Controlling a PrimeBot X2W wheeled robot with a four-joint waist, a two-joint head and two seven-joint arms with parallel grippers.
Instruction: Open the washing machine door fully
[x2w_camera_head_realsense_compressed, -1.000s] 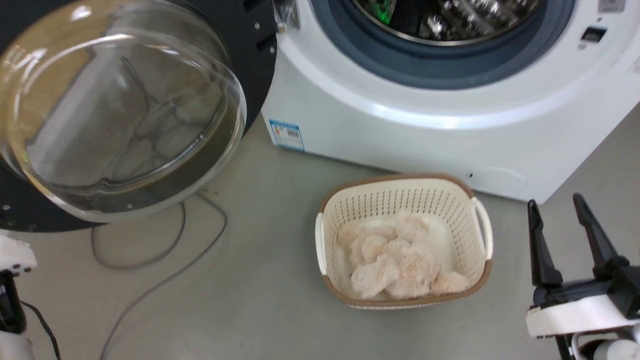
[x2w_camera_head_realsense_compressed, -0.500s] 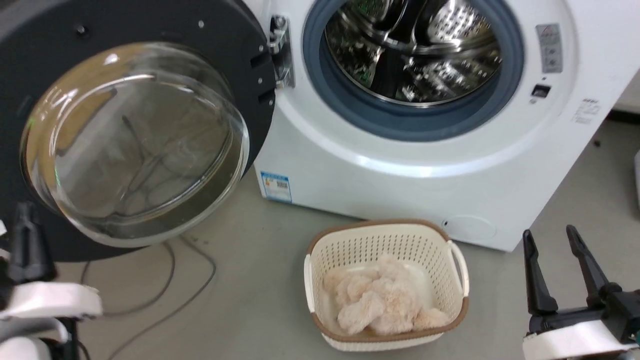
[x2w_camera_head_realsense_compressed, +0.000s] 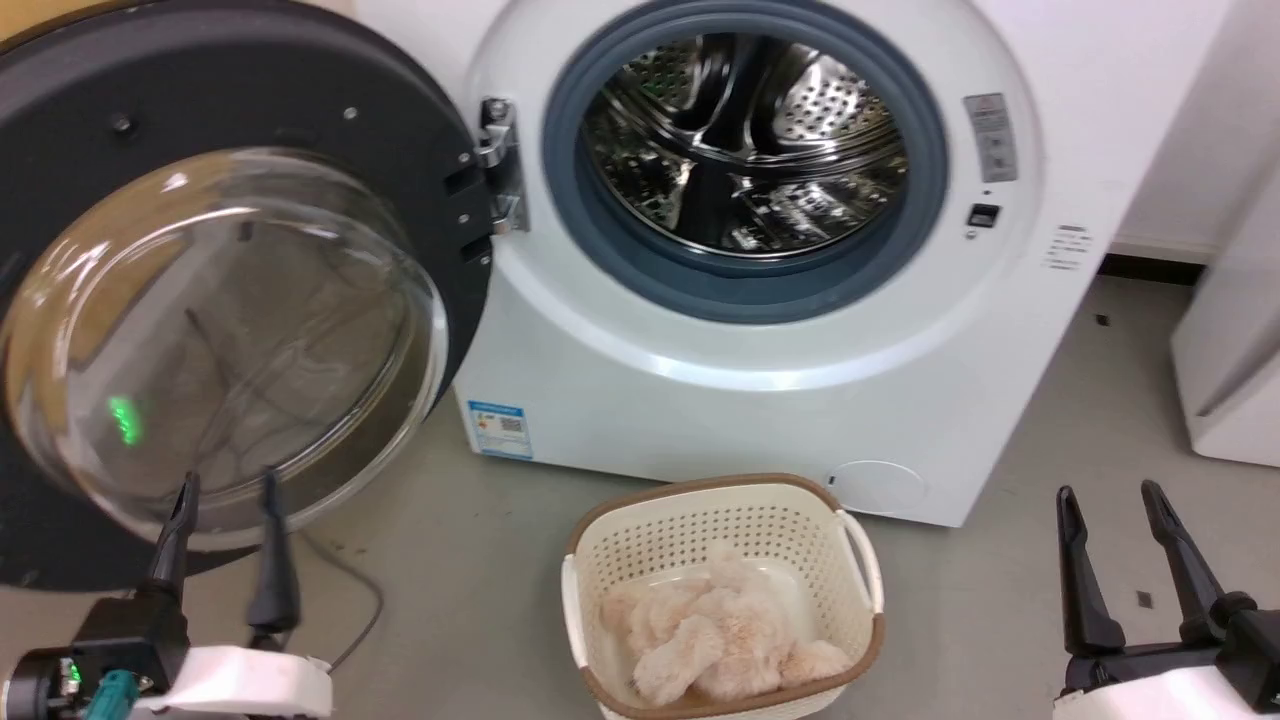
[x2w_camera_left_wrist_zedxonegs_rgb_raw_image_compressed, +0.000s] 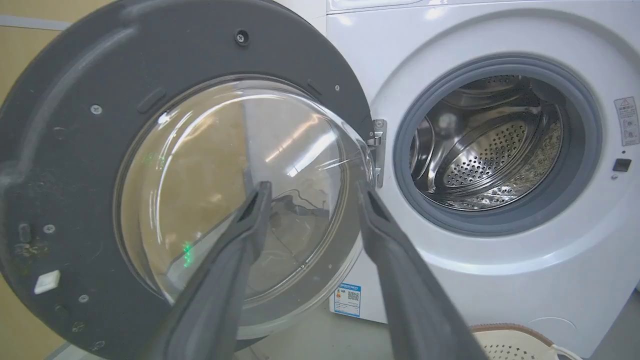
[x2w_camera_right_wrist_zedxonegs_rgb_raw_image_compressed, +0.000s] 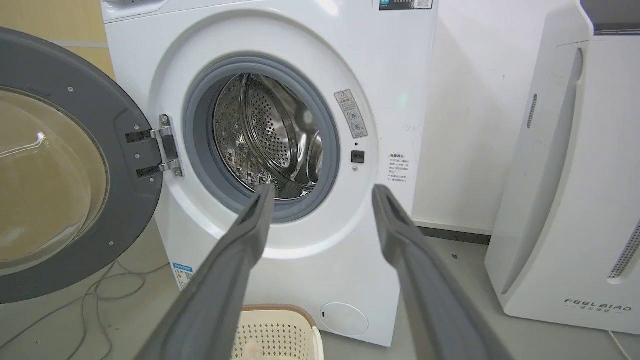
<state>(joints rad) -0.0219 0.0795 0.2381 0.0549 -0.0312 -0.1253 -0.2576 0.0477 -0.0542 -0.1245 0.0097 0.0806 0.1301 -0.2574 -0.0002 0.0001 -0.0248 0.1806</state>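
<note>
**Q:** Where does the washing machine door (x2w_camera_head_realsense_compressed: 220, 300) stand?

**A:** Swung wide open to the left of the washing machine (x2w_camera_head_realsense_compressed: 760, 400). It hangs on the metal hinge (x2w_camera_head_realsense_compressed: 500, 165) at the left edge of the opening. The dark grey inner rim and the bulging clear glass bowl face the head camera. The left wrist view shows the same inner face (x2w_camera_left_wrist_zedxonegs_rgb_raw_image_compressed: 190, 175), and the right wrist view shows its hinged part (x2w_camera_right_wrist_zedxonegs_rgb_raw_image_compressed: 50, 175).

**Q:** And the opening itself?

**A:** The perforated steel drum (x2w_camera_head_realsense_compressed: 745, 160) is exposed, ringed by the grey-blue gasket (x2w_camera_head_realsense_compressed: 740, 290). A small blue label sticker (x2w_camera_head_realsense_compressed: 498, 429) sits low on the white front, near the door's lower edge.

**Q:** State of each pincer?

**A:** The left pincer (x2w_camera_head_realsense_compressed: 228, 480) is at lower left with its fingers spread and nothing between them. Its tips overlap the bottom of the glass bowl in the head view, and in its own wrist view (x2w_camera_left_wrist_zedxonegs_rgb_raw_image_compressed: 312, 187) they point at the bowl. Contact with the glass cannot be told. The right pincer (x2w_camera_head_realsense_compressed: 1107, 490) is at lower right, also spread wide and empty, well apart from the machine. Its wrist view (x2w_camera_right_wrist_zedxonegs_rgb_raw_image_compressed: 322, 189) looks toward the drum.

**Q:** Surroundings?

**A:** A cream basket (x2w_camera_head_realsense_compressed: 700, 485) with a brown rim stands on the floor (x2w_camera_head_realsense_compressed: 1000, 600) just before the machine and holds a pale fluffy cloth (x2w_camera_head_realsense_compressed: 720, 630). Cables (x2w_camera_right_wrist_zedxonegs_rgb_raw_image_compressed: 100, 290) lie on the floor beneath the door. A white appliance (x2w_camera_right_wrist_zedxonegs_rgb_raw_image_compressed: 575, 200) stands to the machine's right.
</note>
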